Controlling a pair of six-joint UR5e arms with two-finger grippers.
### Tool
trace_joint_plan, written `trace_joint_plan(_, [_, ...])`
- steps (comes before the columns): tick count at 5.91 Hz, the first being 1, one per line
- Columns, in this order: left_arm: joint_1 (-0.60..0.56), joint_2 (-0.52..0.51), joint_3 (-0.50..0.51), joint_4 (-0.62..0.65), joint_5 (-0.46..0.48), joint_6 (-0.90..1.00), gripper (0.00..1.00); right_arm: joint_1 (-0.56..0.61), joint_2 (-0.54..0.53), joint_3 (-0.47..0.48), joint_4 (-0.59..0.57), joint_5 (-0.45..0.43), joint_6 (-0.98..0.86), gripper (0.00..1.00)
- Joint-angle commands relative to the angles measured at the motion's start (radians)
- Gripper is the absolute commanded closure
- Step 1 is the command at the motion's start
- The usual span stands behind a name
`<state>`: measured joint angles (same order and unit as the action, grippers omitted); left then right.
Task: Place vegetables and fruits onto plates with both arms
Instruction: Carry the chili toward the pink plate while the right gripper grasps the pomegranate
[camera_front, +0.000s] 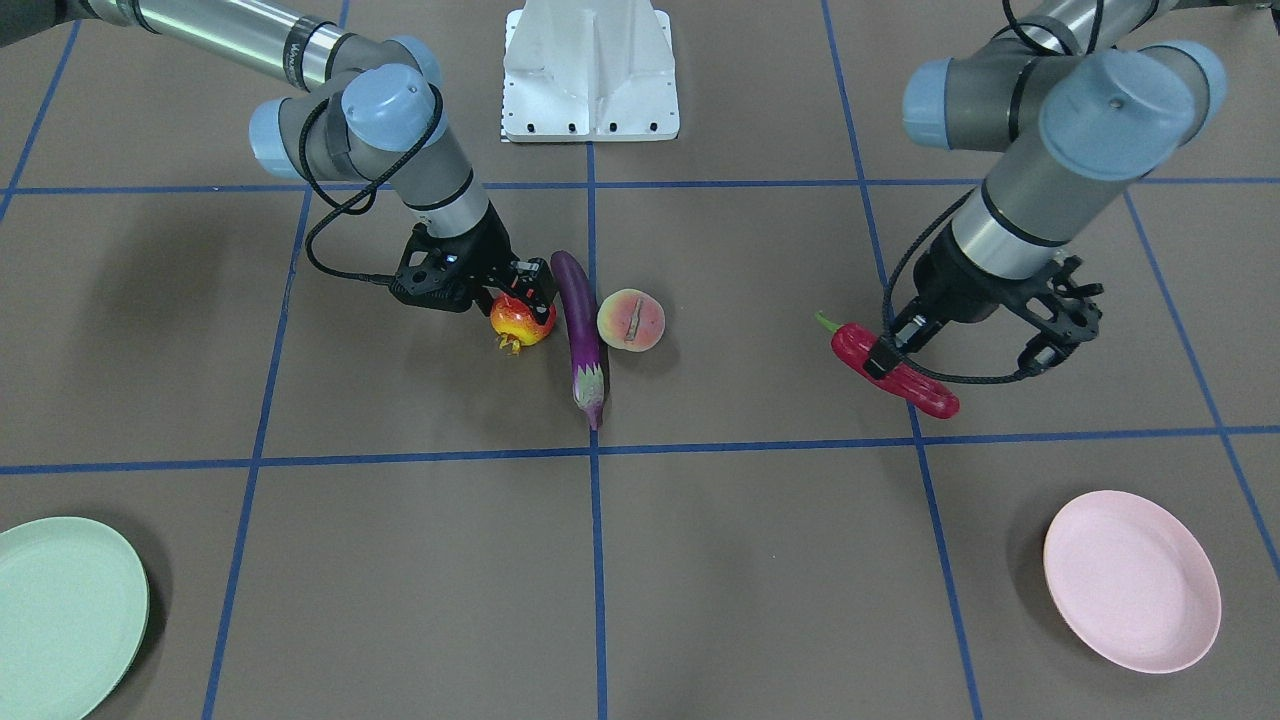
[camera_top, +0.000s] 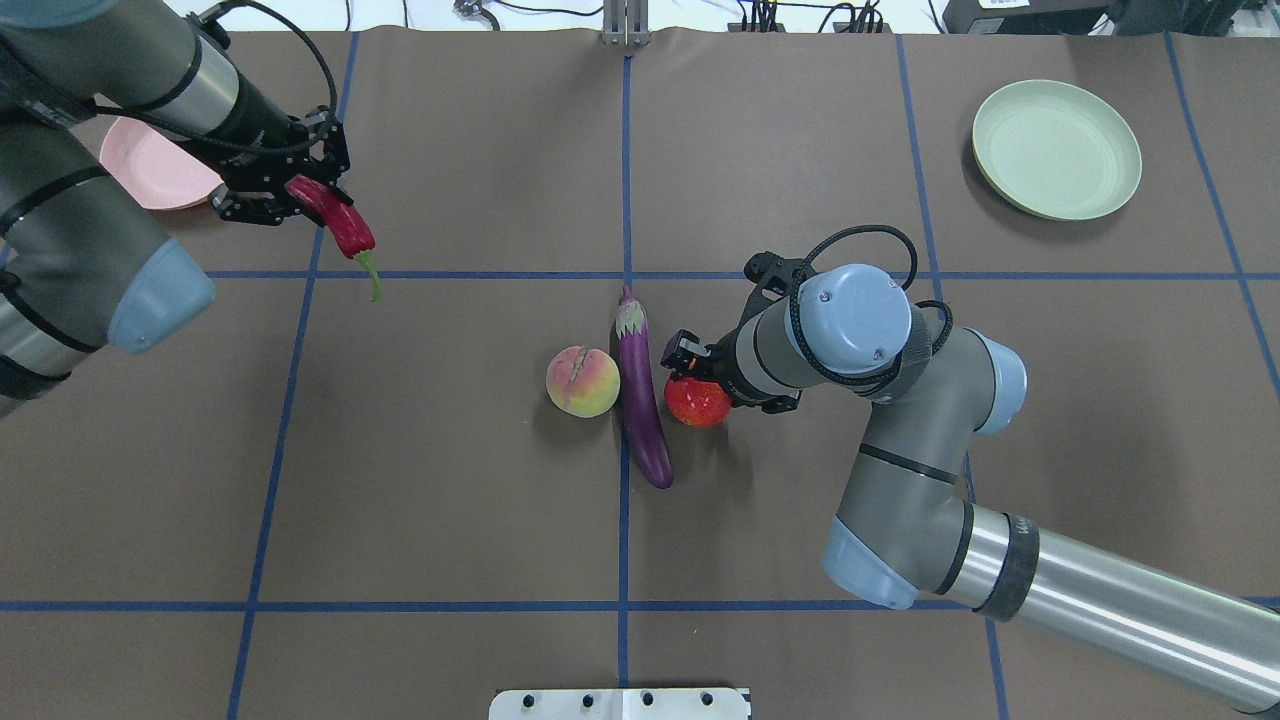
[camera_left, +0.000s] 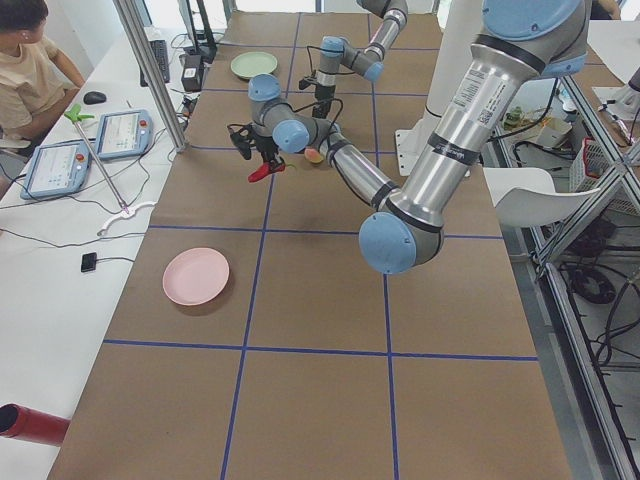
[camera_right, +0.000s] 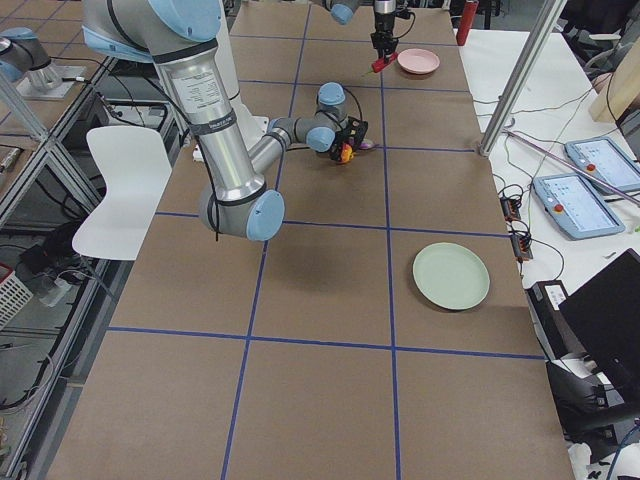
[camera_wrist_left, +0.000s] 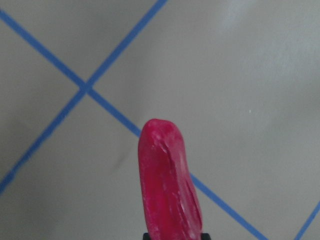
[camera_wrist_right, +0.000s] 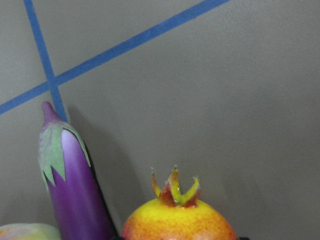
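Right gripper (camera_front: 521, 296): jaws closed on the pomegranate (camera_front: 521, 321), gripping its upper part, crown tip pointing away from the robot. The fruit rests on the table. The eggplant (camera_front: 580, 322) lies just beside it, cap end away from the robot, with the peach (camera_front: 631, 320) close on its other side.

Left gripper (camera_front: 884, 356): jaws narrow, clamped across the middle of the chili pepper (camera_front: 908, 384), which is held tilted above the table.

Farther out, well apart: green plate (camera_front: 66, 616) and pink plate (camera_front: 1131, 581), both bare.
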<state>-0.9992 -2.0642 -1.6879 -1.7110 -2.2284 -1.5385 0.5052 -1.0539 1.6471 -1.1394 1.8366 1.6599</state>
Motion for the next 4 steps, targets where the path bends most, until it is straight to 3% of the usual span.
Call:
trace_joint_plan(1, [-0.097,0.007,0.122,0.001,-0.014,0.236,1.0,0.045,0.0,0.023,0.026,0.007,-0.003,1.0])
trace_joint_plan(3, [-0.175,-0.017,0.326,-0.016,-0.004,0.462,1.0,0.21,-0.003,0.025,0.026,0.094,-0.034,1.0])
trace_joint_plan(4, [-0.18,-0.104,0.499,-0.053,0.003,0.487,1.0,0.296,-0.023,0.023,0.021,0.122,-0.082,1.0])
